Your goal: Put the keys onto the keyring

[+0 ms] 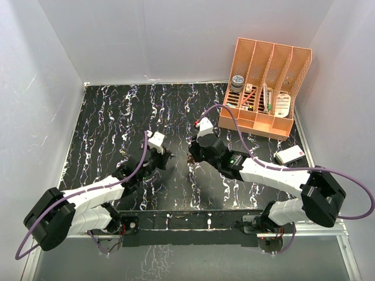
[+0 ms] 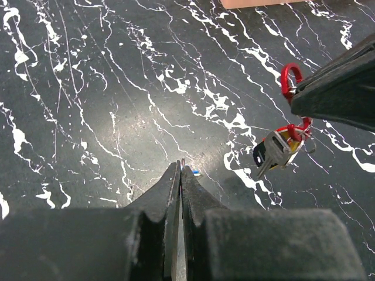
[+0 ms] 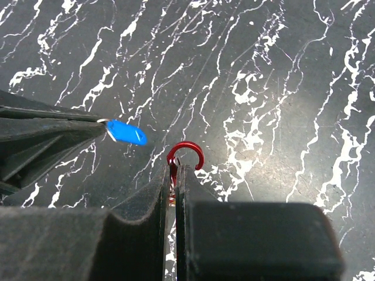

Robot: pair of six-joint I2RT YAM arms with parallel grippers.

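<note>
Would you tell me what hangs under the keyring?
A small bunch of keys hangs under the keyring; they overlap, so the count is unclear. The right hand covers the ring's middle.

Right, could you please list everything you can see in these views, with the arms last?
keyring: one, red, pinched in the right jaws
blue key: one, blue head, blade held in the left jaws, beside the keyring
hanging keys: count unclear, yellow and silver, dangling from the keyring
organiser: one, orange, far right corner, holding small items
box: one, white, right side of the table, near the organiser
table: one, black with white veins
left arm: one, white and black, jaws shut
right arm: one, white and black, jaws shut
</note>
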